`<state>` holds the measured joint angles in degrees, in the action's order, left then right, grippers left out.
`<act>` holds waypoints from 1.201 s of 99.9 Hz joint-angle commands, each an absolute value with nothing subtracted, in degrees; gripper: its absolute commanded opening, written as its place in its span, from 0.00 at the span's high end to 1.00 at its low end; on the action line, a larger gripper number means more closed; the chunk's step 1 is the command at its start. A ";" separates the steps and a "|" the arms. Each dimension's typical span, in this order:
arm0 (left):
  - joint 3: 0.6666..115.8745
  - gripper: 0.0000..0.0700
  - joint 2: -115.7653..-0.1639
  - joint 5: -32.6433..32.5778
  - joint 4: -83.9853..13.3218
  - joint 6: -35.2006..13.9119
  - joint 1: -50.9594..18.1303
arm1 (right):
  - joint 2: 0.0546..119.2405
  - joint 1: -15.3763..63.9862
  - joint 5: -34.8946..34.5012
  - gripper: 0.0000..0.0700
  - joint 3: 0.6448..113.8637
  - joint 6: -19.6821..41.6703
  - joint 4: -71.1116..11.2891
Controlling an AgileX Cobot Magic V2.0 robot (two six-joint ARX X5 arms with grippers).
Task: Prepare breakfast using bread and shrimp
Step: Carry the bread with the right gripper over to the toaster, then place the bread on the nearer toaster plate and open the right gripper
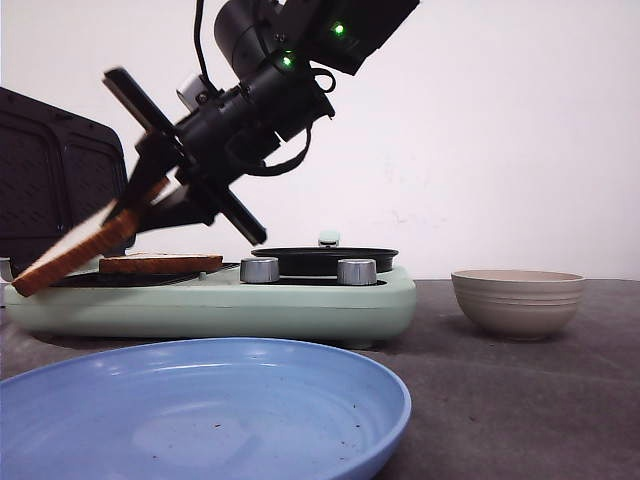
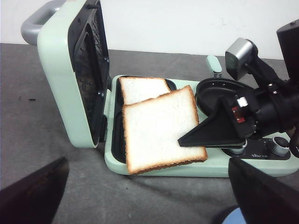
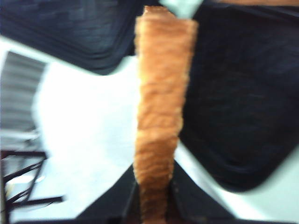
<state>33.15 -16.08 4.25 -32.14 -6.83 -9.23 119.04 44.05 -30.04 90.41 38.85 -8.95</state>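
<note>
One bread slice (image 1: 160, 263) lies flat in the open sandwich maker's (image 1: 300, 300) left plate; it also shows in the left wrist view (image 2: 142, 88). My right gripper (image 1: 135, 215) is shut on the second bread slice (image 1: 75, 250) and holds it tilted, low end over the maker's left edge. The left wrist view shows this slice (image 2: 159, 130) partly over the first, with the right gripper (image 2: 187, 140) on its corner. The right wrist view shows its brown crust (image 3: 161, 93) pinched in the gripper (image 3: 154, 205). My left gripper (image 2: 147, 163) is open and empty, back from the maker. No shrimp are in view.
The maker's lid (image 2: 56, 84) stands upright at its left end. A round black pan (image 1: 325, 258) sits on the maker's right half, behind two knobs. A beige bowl (image 1: 517, 300) stands at the right, its inside hidden. A blue plate (image 1: 200, 410) lies at the front.
</note>
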 commanded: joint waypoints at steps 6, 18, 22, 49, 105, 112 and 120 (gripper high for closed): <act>33.26 0.05 -16.10 4.01 -31.79 -6.74 -9.28 | 120.27 44.56 -28.32 1.00 92.03 38.28 -9.10; 33.26 0.05 -16.10 4.01 -31.79 -6.74 -9.28 | 120.27 44.56 -26.06 0.74 92.03 38.28 -9.06; 33.26 0.05 -16.10 4.01 -31.79 -6.72 -9.28 | 120.27 44.56 -25.36 0.52 92.03 38.33 -9.08; 33.26 0.05 -16.10 4.01 -31.79 -6.72 -9.28 | 120.27 44.49 -23.90 0.29 92.05 37.89 -9.06; 33.26 0.05 -16.10 4.01 -31.77 -6.70 -9.28 | 119.68 43.55 -17.47 0.29 103.44 23.77 -29.69; 33.26 0.05 -16.10 4.01 -31.77 -6.72 -9.28 | 118.72 43.20 -16.34 0.29 104.97 21.23 -32.47; 33.26 0.05 -16.10 4.01 -31.79 -6.72 -9.28 | 116.64 42.81 -13.06 0.29 105.21 18.31 -34.68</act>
